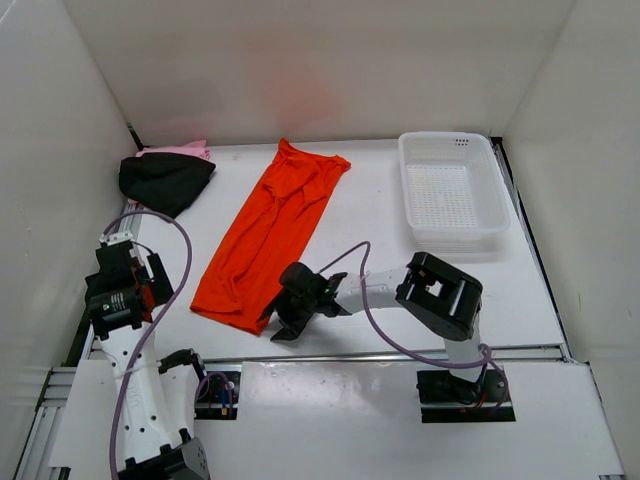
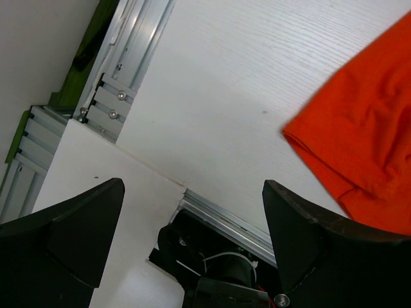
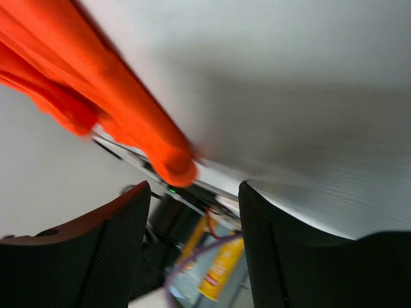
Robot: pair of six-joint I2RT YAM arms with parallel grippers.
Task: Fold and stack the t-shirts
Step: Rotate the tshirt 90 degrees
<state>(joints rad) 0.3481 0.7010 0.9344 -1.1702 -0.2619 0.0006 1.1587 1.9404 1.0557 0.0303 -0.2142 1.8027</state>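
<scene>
My right fingers [image 3: 122, 244] stand partly apart at the near corner of the orange t-shirt [image 1: 265, 235], its hem at their tips; whether they pinch it I cannot tell; my left fingers [image 2: 83, 224] are spread wide, released, above the table [image 1: 380, 260] beside that shirt; the black t-shirt [image 1: 165, 180] and pink t-shirt [image 1: 185, 151] lie bunched together far left; a white basket [image 1: 405, 170] sits far right.

Matt orange cloth t-shirt [image 1: 265, 235], plastic mesh basket [image 1: 410, 200]
</scene>
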